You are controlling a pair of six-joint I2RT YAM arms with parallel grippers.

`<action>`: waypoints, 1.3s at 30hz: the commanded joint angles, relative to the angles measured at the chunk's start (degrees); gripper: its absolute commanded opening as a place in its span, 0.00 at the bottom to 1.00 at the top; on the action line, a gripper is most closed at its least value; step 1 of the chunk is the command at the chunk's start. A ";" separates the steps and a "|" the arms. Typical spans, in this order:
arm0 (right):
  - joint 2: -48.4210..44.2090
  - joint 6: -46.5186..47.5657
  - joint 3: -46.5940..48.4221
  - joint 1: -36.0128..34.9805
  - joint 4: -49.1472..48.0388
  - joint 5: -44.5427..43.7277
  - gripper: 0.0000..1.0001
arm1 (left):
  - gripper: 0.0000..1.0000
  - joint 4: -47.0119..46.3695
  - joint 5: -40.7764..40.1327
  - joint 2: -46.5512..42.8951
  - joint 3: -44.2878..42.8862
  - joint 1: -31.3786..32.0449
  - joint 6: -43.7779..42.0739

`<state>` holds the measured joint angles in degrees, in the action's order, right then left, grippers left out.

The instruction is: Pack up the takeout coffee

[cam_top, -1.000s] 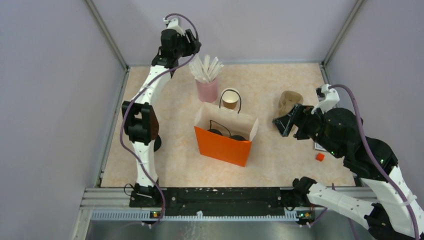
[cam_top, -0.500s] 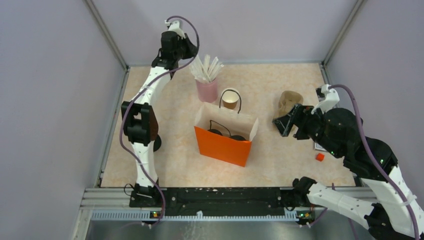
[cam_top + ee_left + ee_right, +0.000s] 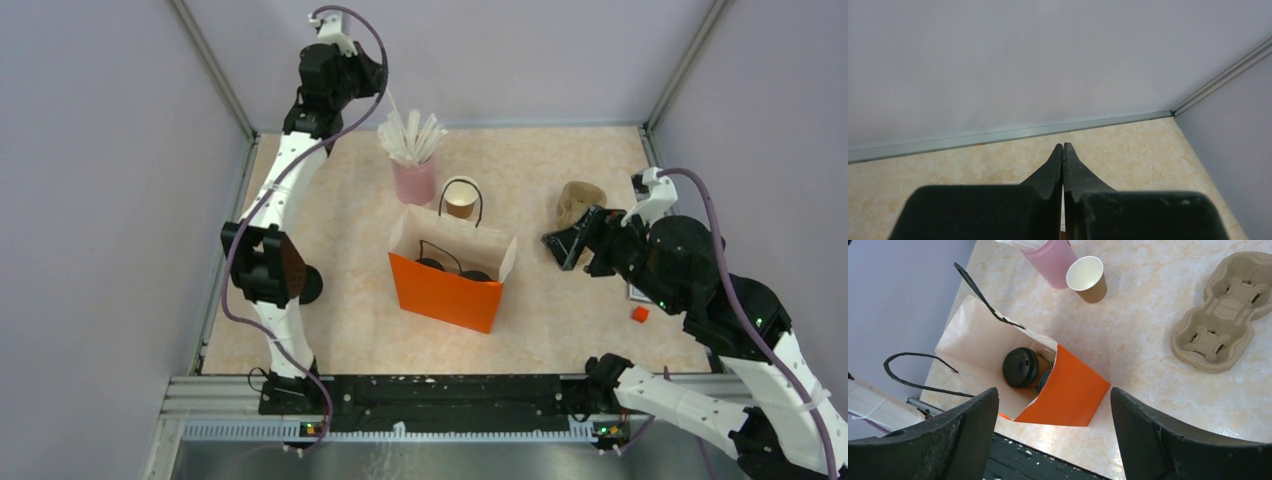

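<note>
Left gripper (image 3: 1063, 146): fingers pressed flat together, a thin white straw between them. It is raised high over the far left corner of the table (image 3: 345, 250) and faces the back wall. No cup shows in its wrist view, and from above it is well apart from the bag and every cup.

Right gripper (image 3: 1054, 396): jaws spread wide, holding nothing. It hangs above the right side of the table, tilted down toward the orange bag (image 3: 1070, 390). In its wrist view the bag's open mouth lies between the two fingers but well below them, with no contact.

Takeout coffee:
- A lidded cup (image 3: 1020, 367) stands upright inside the bag, black lid up.
- The second lid (image 3: 1045, 380) is touching it, mostly hidden by the bag's orange wall.
- An unlidded cup (image 3: 1088, 276), brown with a white inside, stands on the table behind the bag, just beside the pink straw cup (image 3: 1050, 256).

The pulp carrier (image 3: 1228, 305) lies to the right, apart from the bag.
</note>
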<state>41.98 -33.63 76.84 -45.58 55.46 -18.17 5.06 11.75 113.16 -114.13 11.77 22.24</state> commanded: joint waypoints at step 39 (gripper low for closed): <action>-3.74 0.57 0.13 0.10 -2.73 2.90 0.80 | 0.00 -4.31 21.02 -55.40 42.67 6.27 35.00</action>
<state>39.31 -32.67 75.79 -45.58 52.82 -15.70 8.54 34.00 58.94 -76.44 13.82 52.40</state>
